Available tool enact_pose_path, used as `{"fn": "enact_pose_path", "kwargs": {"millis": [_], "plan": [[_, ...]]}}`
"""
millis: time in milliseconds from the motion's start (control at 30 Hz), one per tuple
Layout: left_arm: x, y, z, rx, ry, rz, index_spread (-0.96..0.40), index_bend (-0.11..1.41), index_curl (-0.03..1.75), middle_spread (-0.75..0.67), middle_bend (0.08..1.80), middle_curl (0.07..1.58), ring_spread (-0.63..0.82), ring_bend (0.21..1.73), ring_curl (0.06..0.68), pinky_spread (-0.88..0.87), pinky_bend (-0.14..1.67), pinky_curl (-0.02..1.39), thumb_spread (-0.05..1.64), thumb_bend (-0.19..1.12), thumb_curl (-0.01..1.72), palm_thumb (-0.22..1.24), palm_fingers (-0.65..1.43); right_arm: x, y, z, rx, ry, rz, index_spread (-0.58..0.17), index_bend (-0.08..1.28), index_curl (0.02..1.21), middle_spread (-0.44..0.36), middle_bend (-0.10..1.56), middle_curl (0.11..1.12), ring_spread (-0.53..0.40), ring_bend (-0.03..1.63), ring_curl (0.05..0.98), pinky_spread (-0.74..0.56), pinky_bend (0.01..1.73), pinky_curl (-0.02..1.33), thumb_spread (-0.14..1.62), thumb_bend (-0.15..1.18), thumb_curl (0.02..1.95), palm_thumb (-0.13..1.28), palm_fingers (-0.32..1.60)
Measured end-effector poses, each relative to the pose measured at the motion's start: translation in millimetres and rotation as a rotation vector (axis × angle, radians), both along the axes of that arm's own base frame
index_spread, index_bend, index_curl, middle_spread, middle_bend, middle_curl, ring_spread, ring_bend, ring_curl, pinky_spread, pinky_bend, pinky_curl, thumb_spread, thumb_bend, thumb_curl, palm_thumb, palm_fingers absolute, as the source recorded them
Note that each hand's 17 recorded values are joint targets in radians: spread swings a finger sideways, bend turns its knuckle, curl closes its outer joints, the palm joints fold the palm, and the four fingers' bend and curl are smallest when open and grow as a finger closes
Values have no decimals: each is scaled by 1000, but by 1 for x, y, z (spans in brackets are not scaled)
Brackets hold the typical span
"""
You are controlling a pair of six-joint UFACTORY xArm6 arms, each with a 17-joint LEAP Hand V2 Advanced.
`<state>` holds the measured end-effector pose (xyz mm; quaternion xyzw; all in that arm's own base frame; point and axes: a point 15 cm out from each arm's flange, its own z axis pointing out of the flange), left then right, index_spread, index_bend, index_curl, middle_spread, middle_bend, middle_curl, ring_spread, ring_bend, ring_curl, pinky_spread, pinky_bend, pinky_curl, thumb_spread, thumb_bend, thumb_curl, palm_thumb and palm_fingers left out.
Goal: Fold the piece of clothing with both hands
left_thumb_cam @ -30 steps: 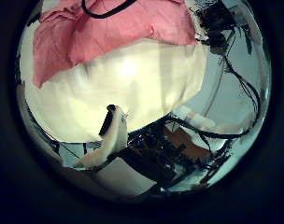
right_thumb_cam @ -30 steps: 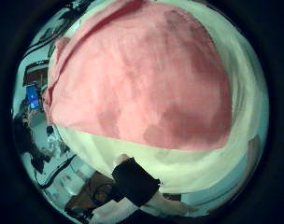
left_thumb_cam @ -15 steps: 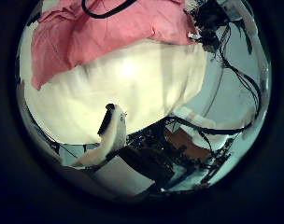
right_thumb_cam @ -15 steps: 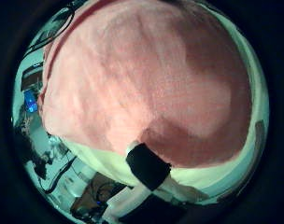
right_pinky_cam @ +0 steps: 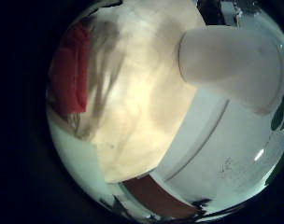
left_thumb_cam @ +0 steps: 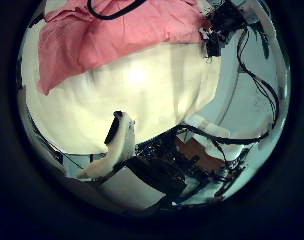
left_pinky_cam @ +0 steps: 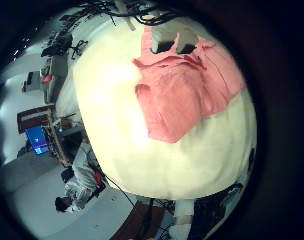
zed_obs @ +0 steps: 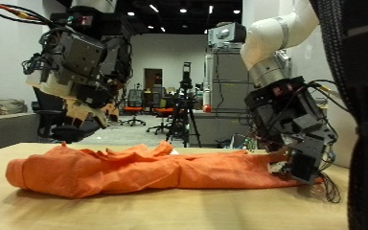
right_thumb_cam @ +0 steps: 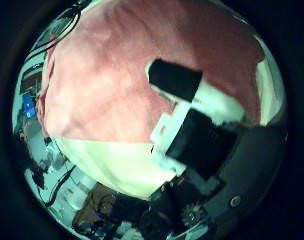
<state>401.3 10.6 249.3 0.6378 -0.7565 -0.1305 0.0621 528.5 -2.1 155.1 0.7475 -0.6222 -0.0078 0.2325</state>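
Observation:
An orange piece of clothing (zed_obs: pixel 146 172) lies crumpled lengthwise on the tan table (zed_obs: pixel 172 213). My right hand (zed_obs: pixel 290 139) is down at one end of it, its fingers (right_thumb_cam: pixel 192 120) curled onto the cloth's (right_thumb_cam: pixel 102 80) edge. My left hand (zed_obs: pixel 80 67) hangs well above the other end, fingers relaxed and holding nothing. The left palm views show the clothing (left_pinky_cam: pixel 182 85) (left_thumb_cam: pixel 112 40) far below on the table (left_pinky_cam: pixel 142 160), with one of the left hand's fingers (left_thumb_cam: pixel 118 135) at that view's edge. In the right little finger side view a strip of the cloth (right_pinky_cam: pixel 72 70) shows beside the table top.
The table's edge (left_thumb_cam: pixel 207 110) runs close to the cloth's end near my left hand, with cables and equipment (left_thumb_cam: pixel 192 150) beyond it. Office chairs and a rack (zed_obs: pixel 172 110) stand behind the table. Bare table (zed_obs: pixel 57 206) lies in front of the clothing.
My right hand has come down onto the cloth and its fingers have curled into view over it. The left hand's view has hardly shifted.

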Motion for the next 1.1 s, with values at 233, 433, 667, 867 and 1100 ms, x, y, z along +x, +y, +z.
{"fn": "enact_pose_path", "kwargs": {"millis": [233,433,667,867,1100], "plan": [[1,3,4,2,-10,5,166,141,222,416,178,248,543,495,227,481,394,320,1167,-18,308,485,-54,-44,-9,11,-21,101,-5,-365,671,549,-185,869,594,-275,1016,462,-526,827,421,1115,10,359,736,1432],[0,2,5,-2,-9,5,166,142,222,412,181,252,543,492,226,481,395,320,1167,-18,308,485,-51,-77,-14,20,-11,111,12,-324,866,650,-163,1046,656,-243,1162,524,-463,1008,509,1141,94,439,969,1350],[-2,2,9,0,-14,4,166,141,221,411,180,254,542,495,228,482,395,318,1167,-18,308,485,-51,-92,-36,34,15,52,-3,-294,979,717,-146,1164,701,-217,1276,576,-378,1160,590,1158,112,525,1063,1247],[-3,2,11,1,-14,3,166,144,224,411,179,254,542,495,229,481,395,318,1167,-18,308,485,-50,-84,-53,32,46,-33,-6,-275,1028,747,-141,1214,719,-205,1323,600,-339,1215,626,1159,104,582,1088,1196],[-4,1,15,-1,-23,5,166,142,225,407,181,258,542,493,230,481,395,317,1167,-18,308,485,-50,-88,-61,36,64,-85,-18,-292,892,732,-154,1186,700,-228,1311,584,-388,1187,612,1218,-78,508,765,1018]]}}
